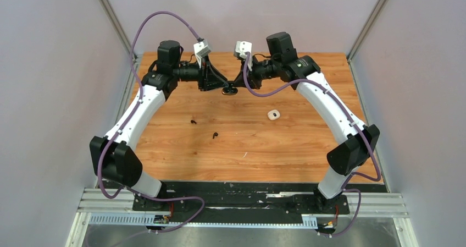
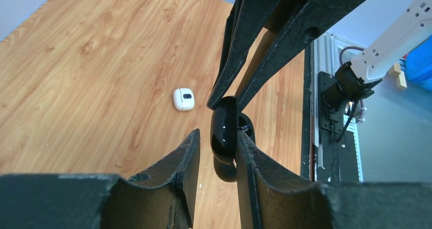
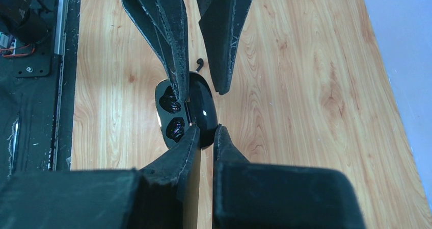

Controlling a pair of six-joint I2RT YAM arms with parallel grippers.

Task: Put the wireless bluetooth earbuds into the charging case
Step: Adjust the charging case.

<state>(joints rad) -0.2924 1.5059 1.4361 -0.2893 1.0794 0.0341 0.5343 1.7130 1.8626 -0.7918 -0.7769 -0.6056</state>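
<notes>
A black charging case [image 1: 229, 91] hangs open above the far middle of the table, between both grippers. My right gripper [image 3: 207, 132] is shut on its glossy lid [image 3: 204, 106]. The base with two dark sockets [image 3: 170, 118] hangs beside it. My left gripper [image 2: 217, 137] is open and straddles the lid [image 2: 224, 129]: one finger sits between lid and base, and a gap shows at the other. Two black earbuds [image 1: 193, 121] [image 1: 214, 135] lie on the table; one shows in the right wrist view [image 3: 199, 62]. No white earbud shows clearly.
A closed white charging case [image 1: 273, 115] lies on the wood right of centre, and also shows in the left wrist view [image 2: 183, 99]. A tiny white speck [image 1: 245, 154] lies nearer the front. A black rail [image 1: 242, 195] runs along the near edge.
</notes>
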